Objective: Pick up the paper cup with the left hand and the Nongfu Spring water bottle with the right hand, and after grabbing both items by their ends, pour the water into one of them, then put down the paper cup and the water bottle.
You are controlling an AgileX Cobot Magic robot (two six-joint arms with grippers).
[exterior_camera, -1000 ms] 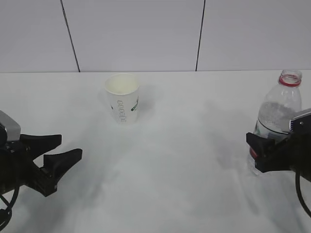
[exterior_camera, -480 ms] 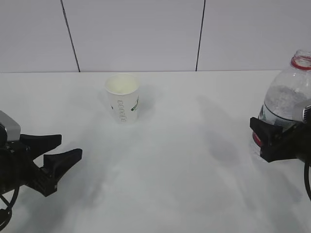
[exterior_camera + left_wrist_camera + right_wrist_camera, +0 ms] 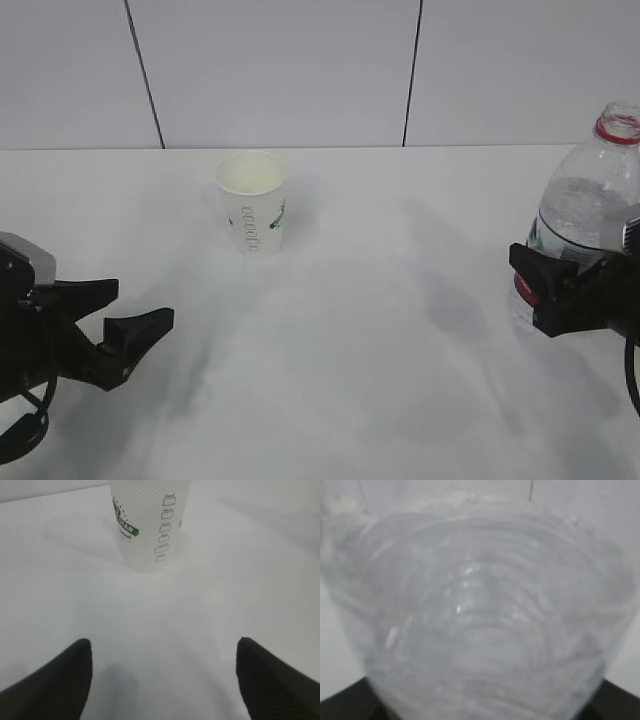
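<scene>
At the far left of the exterior view, the left hand (image 3: 120, 315) is seen low over the white worktop (image 3: 340, 340), its black fingers (image 3: 140, 330) spread wide apart with nothing between them. In the left wrist view only the two dark fingertips (image 3: 55, 685) show at the lower corners, with bare worktop between them and the cup ahead, well apart from both.

The paper cup (image 3: 252, 203) stands upright near the rear of the worktop, left of centre. It is white and tapered towards its base, cream inside, with green and grey printed marks down its side; in the left wrist view a column of small grey boxes and a green slanted label can be made out on its wall (image 3: 150, 525). Open worktop lies all around it, and the rear edge is met by a pale panelled wall (image 3: 280, 70) just behind.

A broad stretch of bare worktop separates the cup from the bottle (image 3: 585, 215) at the right edge. The bottle is clear and ribbed, upright, capless, with a red neck ring and red on its label. The fingers of the right hand (image 3: 555, 290) are clamped on its lower body. The right wrist view is filled by the blurred ribbed plastic (image 3: 480, 615).
</scene>
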